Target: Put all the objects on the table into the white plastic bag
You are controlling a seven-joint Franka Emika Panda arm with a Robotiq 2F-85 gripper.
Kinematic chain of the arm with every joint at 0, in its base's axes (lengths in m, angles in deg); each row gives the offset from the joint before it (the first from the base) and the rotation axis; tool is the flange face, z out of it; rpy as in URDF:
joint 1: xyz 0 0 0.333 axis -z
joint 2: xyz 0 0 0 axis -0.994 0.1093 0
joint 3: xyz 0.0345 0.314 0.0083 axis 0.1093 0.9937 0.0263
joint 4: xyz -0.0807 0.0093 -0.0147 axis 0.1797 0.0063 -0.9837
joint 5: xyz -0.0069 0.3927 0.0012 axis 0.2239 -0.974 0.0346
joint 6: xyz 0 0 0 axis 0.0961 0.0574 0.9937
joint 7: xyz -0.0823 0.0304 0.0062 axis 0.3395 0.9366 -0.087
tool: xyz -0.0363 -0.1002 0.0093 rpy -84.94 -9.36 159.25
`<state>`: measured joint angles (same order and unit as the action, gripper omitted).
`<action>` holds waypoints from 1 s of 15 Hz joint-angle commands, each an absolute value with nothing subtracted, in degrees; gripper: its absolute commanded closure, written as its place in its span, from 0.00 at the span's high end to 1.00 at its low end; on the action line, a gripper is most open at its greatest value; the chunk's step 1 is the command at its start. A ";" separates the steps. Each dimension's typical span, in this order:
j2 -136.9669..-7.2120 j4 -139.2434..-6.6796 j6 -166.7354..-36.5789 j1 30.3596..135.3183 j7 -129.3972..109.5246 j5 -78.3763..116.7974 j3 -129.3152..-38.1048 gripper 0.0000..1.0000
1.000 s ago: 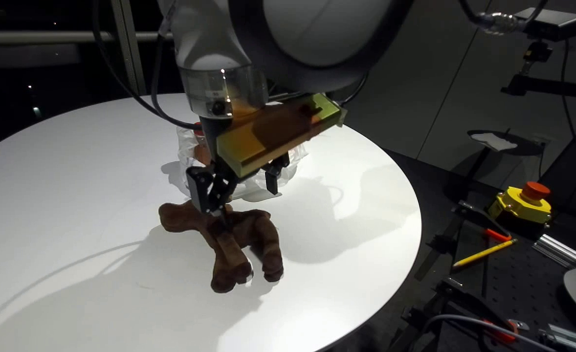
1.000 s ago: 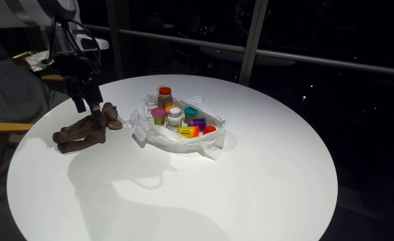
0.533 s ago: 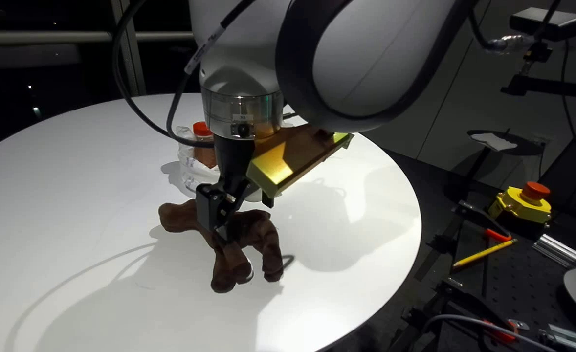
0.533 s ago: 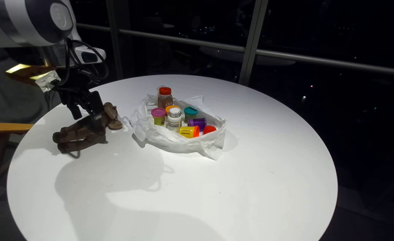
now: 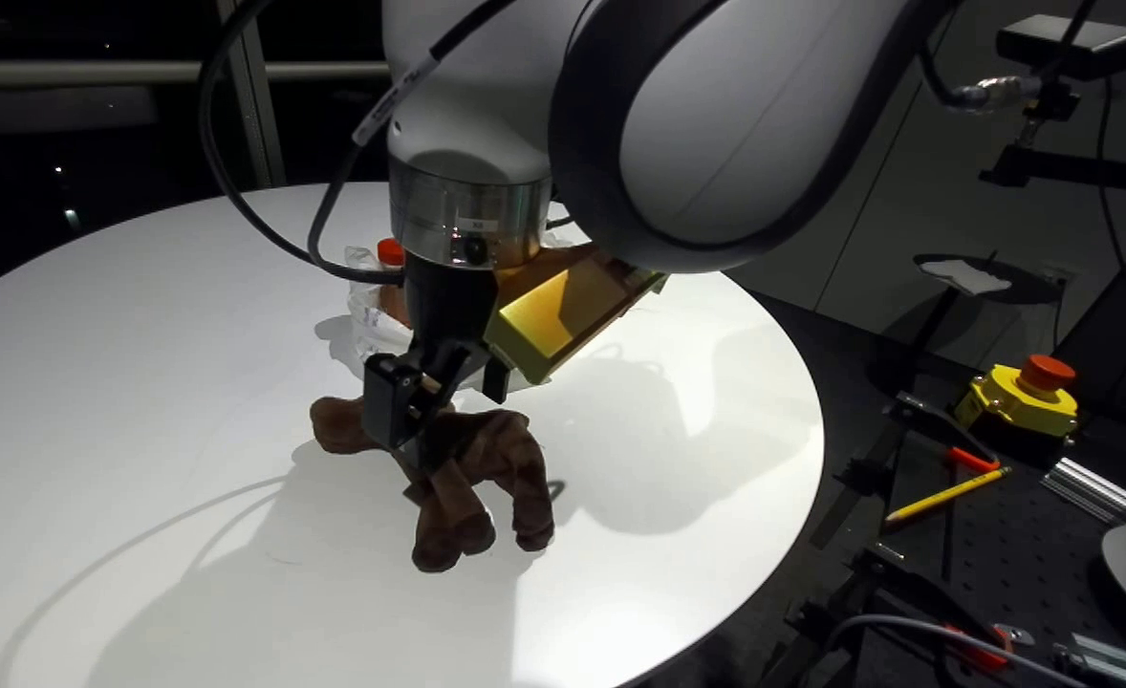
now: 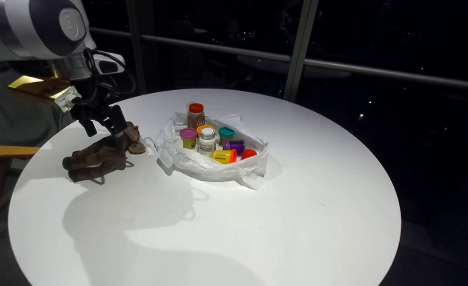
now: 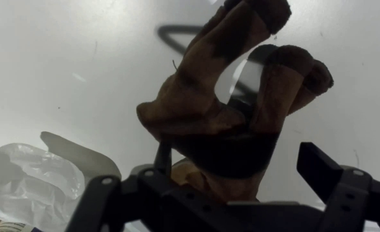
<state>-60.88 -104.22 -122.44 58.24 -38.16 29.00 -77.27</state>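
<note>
On the white table (image 6: 297, 222) lies the brown plush toy (image 6: 99, 157), on its side with its legs stretched away from the bag. My gripper (image 7: 235, 149) is just over its body, jaws wide apart. In the wrist view one fingertip overlaps the toy's edge; I cannot tell whether it touches. A strip of bare table shows between the toy and the opposite finger. Part of the toy's head is hidden behind the gripper. Beside the toy, the crinkled white plastic bag (image 6: 208, 172) holds several bottles and tubs, among them a red-capped bottle (image 6: 196, 117) and a purple one (image 6: 236, 147).
A gold-coloured block (image 5: 549, 320) juts from the wrist. Black cables (image 5: 214, 143) loop beside the arm. Off the table stand a yellow box with a red button (image 5: 1017, 397), a pencil (image 5: 950, 495) and a wooden chair (image 6: 7, 151).
The gripper has come down over the toy and its wrist has turned somewhat, with a small sideways shift in the last half second. Toy, bag and bottles have stayed in place.
</note>
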 commanded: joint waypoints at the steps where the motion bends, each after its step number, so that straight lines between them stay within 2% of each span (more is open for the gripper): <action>1: -59.36 -103.46 -124.81 59.52 -34.34 27.13 -76.87 1.00; 7: -56.07 -101.27 -124.54 60.96 -29.52 23.94 -76.42 1.00; 8: -55.79 -100.81 -124.21 61.13 -28.85 23.55 -76.31 0.75; 9: -55.74 -100.71 -123.82 61.26 -28.23 23.14 -76.17 0.74; 12: -56.56 -101.04 -123.30 60.71 -28.15 22.46 -76.93 0.46; 15: -58.48 -101.83 -123.39 58.07 -32.03 24.46 -80.27 0.23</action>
